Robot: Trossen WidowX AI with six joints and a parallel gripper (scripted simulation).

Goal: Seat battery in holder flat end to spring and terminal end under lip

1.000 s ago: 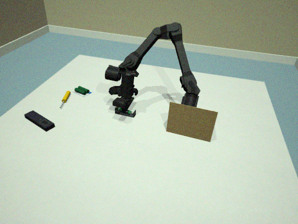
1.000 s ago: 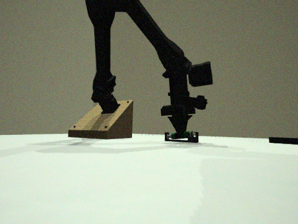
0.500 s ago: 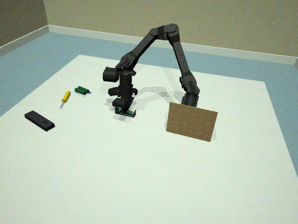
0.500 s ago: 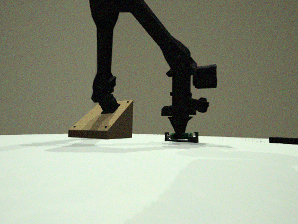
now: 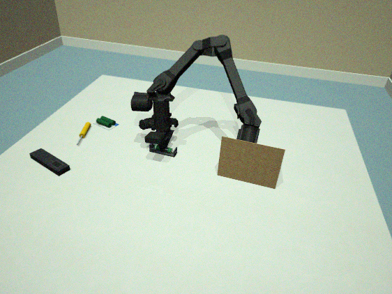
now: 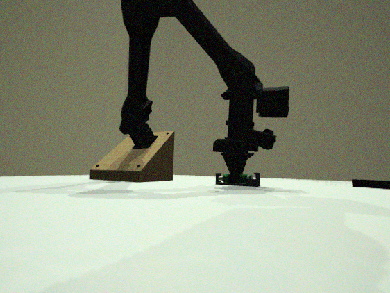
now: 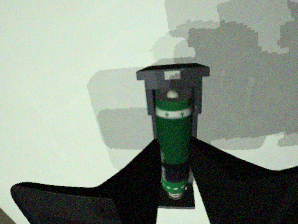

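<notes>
The green battery (image 5: 169, 150) (image 6: 246, 178) (image 7: 173, 132) lies lengthwise between the end walls of the black holder (image 5: 173, 154) (image 6: 257, 180) (image 7: 199, 73). In the exterior view it looks level. In the wrist view its terminal end is at the lip end, and its flat end is at the spring, which is mostly hidden. My gripper (image 5: 162, 148) (image 6: 236, 176) (image 7: 173, 144) points straight down and is shut on the battery's middle. Whether the battery touches the holder's floor is hidden by the fingers.
Two green batteries (image 5: 106, 121) lie together at the back left. A yellow-handled screwdriver (image 5: 84, 130) and a black remote-like box (image 5: 49, 161) (image 6: 371, 184) lie left of the holder in the top view. The arm's wooden wedge base (image 5: 250, 162) (image 6: 156, 160) stands on the other side.
</notes>
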